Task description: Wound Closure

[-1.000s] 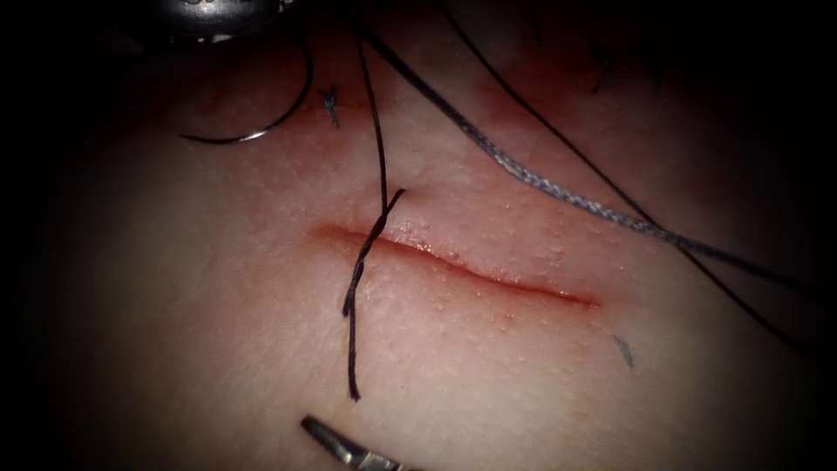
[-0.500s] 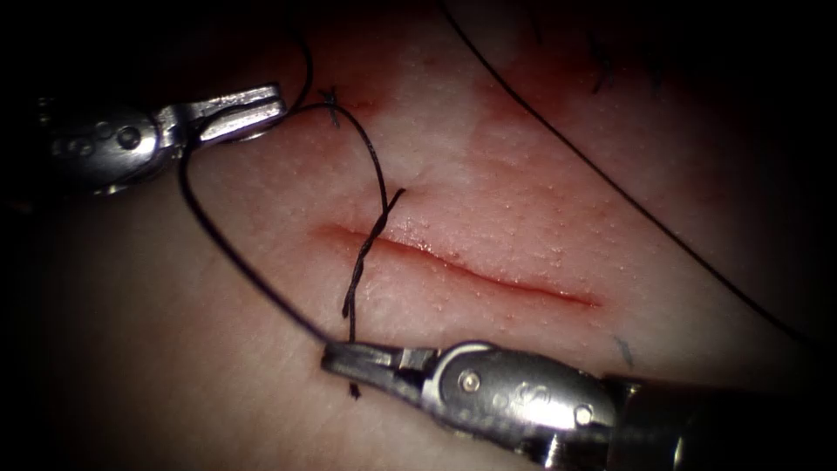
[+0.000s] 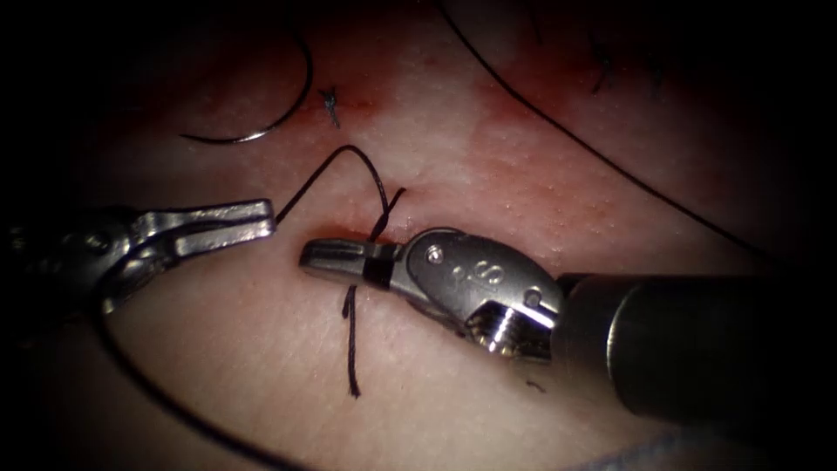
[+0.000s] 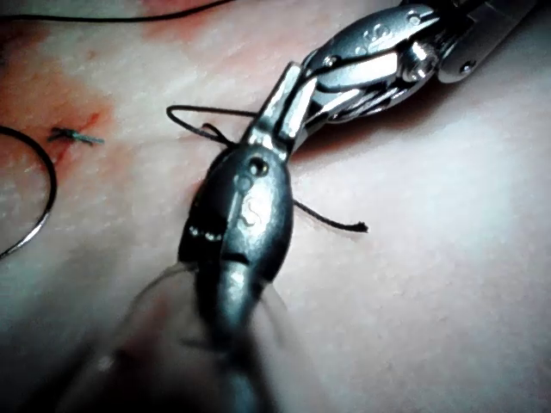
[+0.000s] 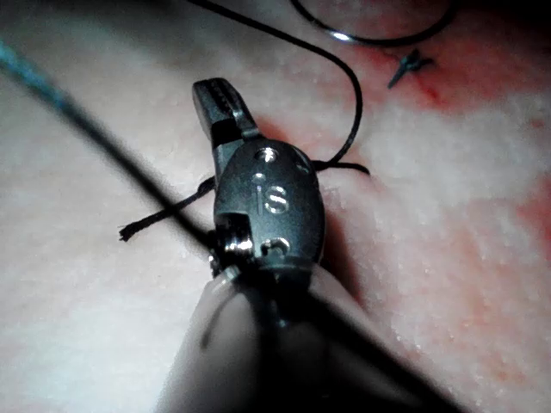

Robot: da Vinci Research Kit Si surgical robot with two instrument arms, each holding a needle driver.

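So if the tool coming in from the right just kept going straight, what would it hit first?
Probably the left tool: the right tool points left at its tips across a small gap, though depth is unclear.

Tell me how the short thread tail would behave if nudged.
Probably floppy and light: the thread tail lies limp on the tissue, kinked. Likely anchored, since it leaves the stitch. The left hand holds the thread; the needle lies free on the tissue.

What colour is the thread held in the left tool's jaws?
Black; the thread runs from the left tool's tips to the stitch, clearest in the endoscope view.
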